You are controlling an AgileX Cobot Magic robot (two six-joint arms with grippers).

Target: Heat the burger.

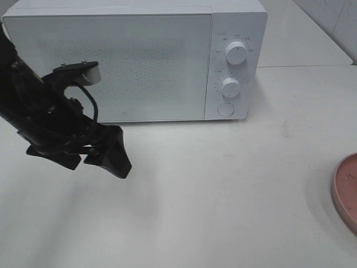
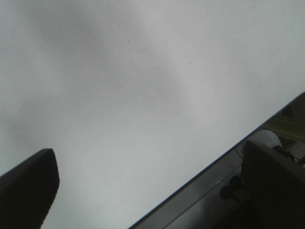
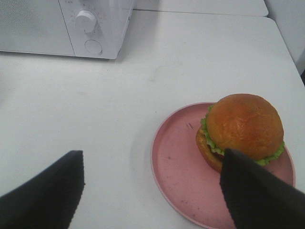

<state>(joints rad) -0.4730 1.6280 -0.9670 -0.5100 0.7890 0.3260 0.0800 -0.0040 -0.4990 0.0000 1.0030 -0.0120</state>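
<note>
Burger (image 3: 242,130) on pink plate (image 3: 176,162), right wrist only

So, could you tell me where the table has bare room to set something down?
Free: the white tabletop between the white microwave and the pink round plate. Crowded: front-left, where the left tool hangs; the plate's far side carries the golden-bun burger.

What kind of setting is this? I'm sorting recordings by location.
Probably a mock kitchen counter: a white microwave oven with two round dials stands shut on a plain white table, and a golden-bunned burger sits on a round pink plate.
</note>
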